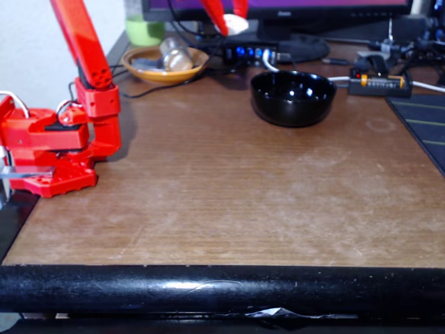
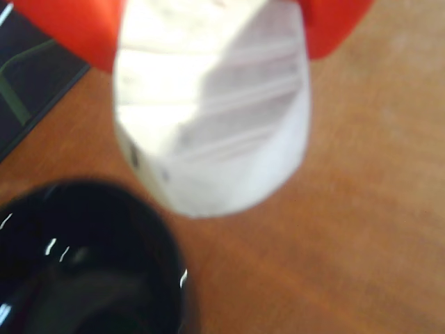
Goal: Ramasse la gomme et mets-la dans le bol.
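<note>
Scuffed brown wood-grain laminate makes up the worktop [image 1: 229,188], matt and faintly whitened with wear, with a glossy black padded edge along the bottom of the fixed view and desk clutter across the top: a shallow orange-yellow dish [image 1: 164,66], a green cup [image 1: 144,29], cables and a dark monitor base. At the top centre of the fixed view the red plastic hand [image 1: 229,21] is closed on the small white oblong eraser [image 1: 235,24], holding it high above the surface; in the wrist view the eraser [image 2: 208,118] fills the upper middle, blurred, smooth and rounded at its lower end, with faint ridged lines across it and red fingers [image 2: 66,28] at either side. The round, deep, glossy black bowl [image 1: 293,97] sits upper right of centre in the fixed view; in the wrist view the bowl [image 2: 83,264] lies at lower left, its rim just short of the eraser's tip. The main risk, as I judge it, is release too early: the eraser appears not yet over the opening, so it could strike the hard, slick rim and bounce onto the worktop. Rubber also rebounds, so a drop from this height might hop out.
</note>
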Robot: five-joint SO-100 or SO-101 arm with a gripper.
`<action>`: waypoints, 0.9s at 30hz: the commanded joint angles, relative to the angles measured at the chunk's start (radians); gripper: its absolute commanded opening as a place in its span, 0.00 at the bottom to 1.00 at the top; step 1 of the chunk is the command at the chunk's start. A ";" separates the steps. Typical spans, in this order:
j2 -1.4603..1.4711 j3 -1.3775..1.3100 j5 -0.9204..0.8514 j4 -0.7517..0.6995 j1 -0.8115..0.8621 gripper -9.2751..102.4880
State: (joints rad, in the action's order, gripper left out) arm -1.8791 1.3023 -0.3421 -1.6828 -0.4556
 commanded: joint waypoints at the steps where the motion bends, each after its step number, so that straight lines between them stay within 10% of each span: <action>1: -0.040 0.040 0.025 0.133 -0.011 0.03; 27: 0.460 -0.428 0.124 0.212 -0.044 0.03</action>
State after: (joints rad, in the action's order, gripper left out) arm -1.4266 1.0002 -0.2240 -1.4803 -0.5047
